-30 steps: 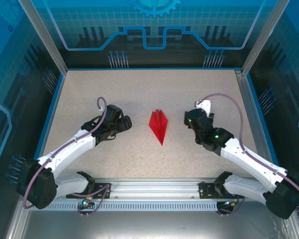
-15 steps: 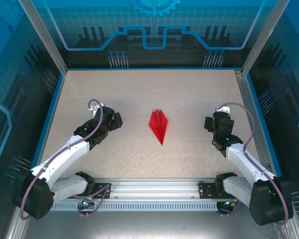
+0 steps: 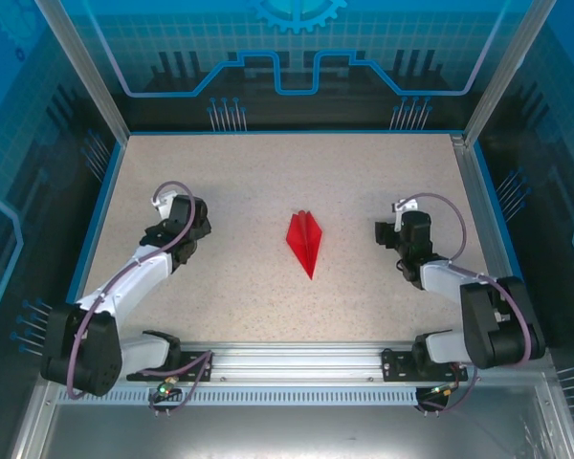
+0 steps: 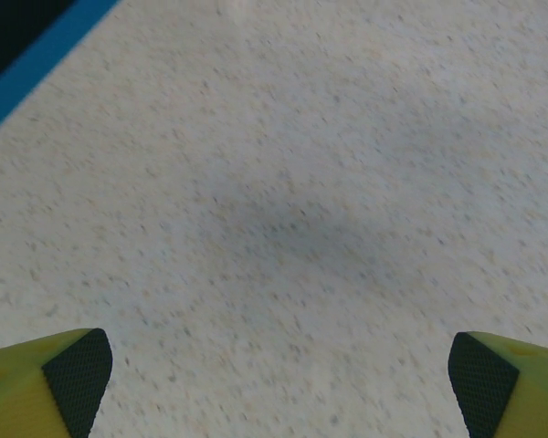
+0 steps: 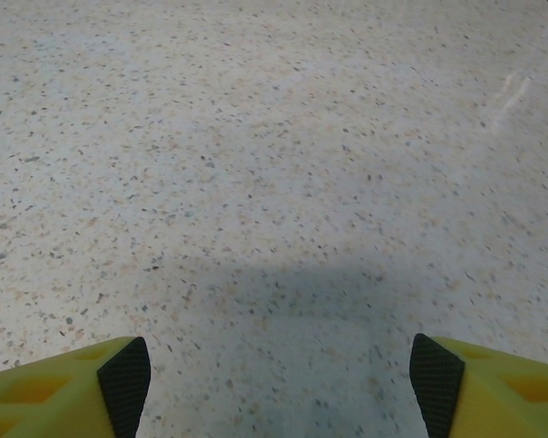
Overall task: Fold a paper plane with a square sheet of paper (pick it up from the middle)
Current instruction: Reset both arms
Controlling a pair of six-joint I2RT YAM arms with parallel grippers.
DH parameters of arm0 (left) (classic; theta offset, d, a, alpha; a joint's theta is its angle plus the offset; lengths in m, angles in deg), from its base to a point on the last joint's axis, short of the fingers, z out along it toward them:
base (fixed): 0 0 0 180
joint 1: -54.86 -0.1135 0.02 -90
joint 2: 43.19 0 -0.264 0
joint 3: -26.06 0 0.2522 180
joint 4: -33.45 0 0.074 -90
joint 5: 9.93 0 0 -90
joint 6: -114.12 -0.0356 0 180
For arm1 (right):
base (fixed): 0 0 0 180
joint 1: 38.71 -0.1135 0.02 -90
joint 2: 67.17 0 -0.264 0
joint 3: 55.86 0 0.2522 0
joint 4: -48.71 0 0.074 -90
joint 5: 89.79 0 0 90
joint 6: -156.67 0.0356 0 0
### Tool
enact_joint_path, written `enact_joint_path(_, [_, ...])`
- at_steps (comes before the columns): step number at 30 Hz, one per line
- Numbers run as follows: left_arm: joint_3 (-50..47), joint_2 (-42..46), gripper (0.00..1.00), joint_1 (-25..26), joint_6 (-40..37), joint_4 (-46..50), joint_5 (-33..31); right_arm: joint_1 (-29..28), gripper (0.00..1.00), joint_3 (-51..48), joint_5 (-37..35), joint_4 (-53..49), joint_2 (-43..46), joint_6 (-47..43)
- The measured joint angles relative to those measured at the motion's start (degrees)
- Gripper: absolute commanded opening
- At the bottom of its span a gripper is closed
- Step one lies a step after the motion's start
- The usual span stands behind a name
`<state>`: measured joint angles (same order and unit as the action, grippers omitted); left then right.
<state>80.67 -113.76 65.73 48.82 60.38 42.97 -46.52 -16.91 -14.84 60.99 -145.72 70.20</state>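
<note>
— Entry: type of place?
— Robotics lab test cell. Evidence: aluminium frame posts (image 3: 81, 69), blue printed wall panels (image 3: 383, 48) with a gear motif (image 3: 297, 10), speckled tabletop (image 3: 297, 182), slotted mounting rail (image 3: 297, 357), left arm (image 3: 139, 273) and right arm (image 3: 450, 277) at it.

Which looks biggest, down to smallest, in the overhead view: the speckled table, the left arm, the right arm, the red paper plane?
1. table, by far the largest.
2. left arm and right arm: about alike but folded differently, so I won't rank them.
3. paper plane, clearly the smallest.
</note>
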Motion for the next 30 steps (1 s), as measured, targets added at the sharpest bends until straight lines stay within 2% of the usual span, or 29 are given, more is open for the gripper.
enact_joint_path(4, [-7.10, -1.84, 0.99, -0.96, -6.84, -14.99, -1.38, 1.18, 0.83, -1.38, 5.22, 11.08, -4.44, -3.08])
enact_joint_path(6, [-11.02, -3.48, 0.99, -1.53, -9.94, -22.56, -0.17, 1.84, 0.99, -1.42, 7.39, 12.61, -6.69, -4.00])
enact_joint_path(11, [-15.69, -9.16, 0.99, -3.96, -17.20, -38.40, 6.56, 2.62, 0.99, -1.42, 8.70, 14.32, -7.41, -4.22])
enact_joint_path(16, [-19.17, -12.85, 0.99, -6.86, -20.87, -53.75, 15.63, 2.62, 0.99, -1.42, 8.66, 15.56, -7.41, -4.20])
enact_joint_path(22, [-18.95, -16.44, 0.99, -8.92, -22.32, -55.82, 24.65, 2.67, 0.99, -1.42, 8.70, 15.61, -7.41, -4.20])
enact_joint_path(30, [-18.43, -16.44, 0.99, -9.97, -22.36, -56.59, 28.04, 2.73, 0.99, -1.42, 8.72, 15.61, -7.41, -4.20])
